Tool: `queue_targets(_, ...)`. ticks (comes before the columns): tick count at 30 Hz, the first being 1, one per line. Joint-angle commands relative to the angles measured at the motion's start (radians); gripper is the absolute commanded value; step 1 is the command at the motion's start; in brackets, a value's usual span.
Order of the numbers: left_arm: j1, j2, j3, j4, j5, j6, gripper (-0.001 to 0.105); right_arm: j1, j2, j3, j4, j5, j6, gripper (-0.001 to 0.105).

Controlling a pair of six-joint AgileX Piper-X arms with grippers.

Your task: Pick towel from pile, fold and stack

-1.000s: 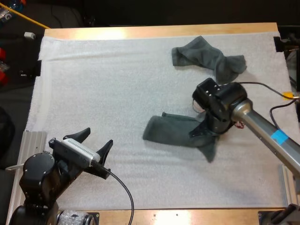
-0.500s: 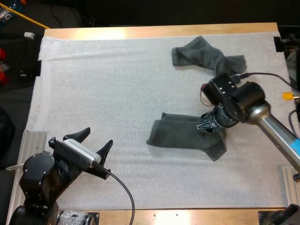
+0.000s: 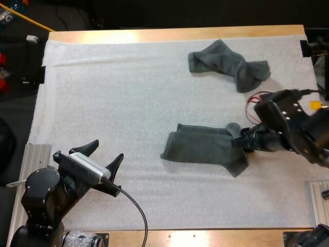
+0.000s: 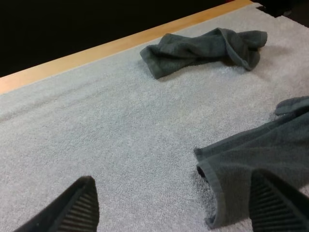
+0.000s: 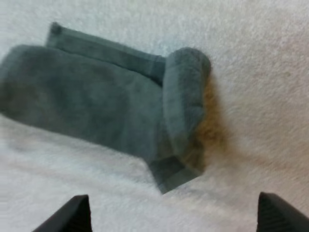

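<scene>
Right gripper (image 3: 242, 143) released, drawn back rightward off the end of the half-folded towel (image 3: 200, 148) since earlier; arm raised, pointing left. Left gripper (image 3: 108, 150) spread, hovering.

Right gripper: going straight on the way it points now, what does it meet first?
Likely the flattened dark grey-green towel, at its bunched end nearest the open right gripper.

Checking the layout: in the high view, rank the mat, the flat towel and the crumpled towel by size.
White mat, flat towel, crumpled towel; the two towels look close, and the crumpled one lies farther away.
</scene>
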Motion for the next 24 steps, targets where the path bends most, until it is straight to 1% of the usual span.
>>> queue_targets(1,-0.005,0.0,-0.006,-0.005,-0.004,0.001,0.064,-0.005,-0.014,-0.004,0.016,-0.023,0.013,0.063)
queue_targets(3,-0.005,0.0,-0.006,-0.005,-0.004,0.001,0.064,-0.005,-0.027,-0.003,0.023,-0.024,0.029,0.059)
queue_targets(5,-0.005,0.0,-0.006,-0.005,-0.004,0.001,0.064,-0.001,-0.043,0.016,0.019,-0.024,0.044,0.052)
queue_targets(7,-0.005,0.0,-0.006,-0.005,-0.004,0.001,0.064,0.009,-0.061,0.055,0.012,-0.024,0.063,0.05)
queue_targets(9,-0.005,0.0,-0.006,-0.005,-0.004,0.001,0.064,0.02,-0.078,0.105,-0.005,-0.024,0.082,0.05)
queue_targets(14,-0.005,0.0,-0.006,-0.005,-0.004,0.001,0.064,0.036,-0.127,0.292,-0.143,-0.03,0.159,0.05)
queue_targets(15,-0.005,0.0,-0.006,-0.005,-0.004,0.001,0.064,0.036,-0.13,0.311,-0.16,-0.034,0.169,0.05)
queue_targets(18,-0.005,0.0,-0.006,-0.005,-0.004,0.001,0.064,0.036,-0.128,0.419,-0.259,-0.081,0.191,0.05)
queue_targets(23,-0.005,0.0,-0.006,-0.005,-0.004,0.001,0.064,0.036,-0.128,0.604,-0.402,-0.097,0.282,0.05)
queue_targets(24,-0.005,0.0,-0.006,-0.005,-0.004,0.001,0.064,0.036,-0.128,0.62,-0.427,-0.098,0.291,0.05)
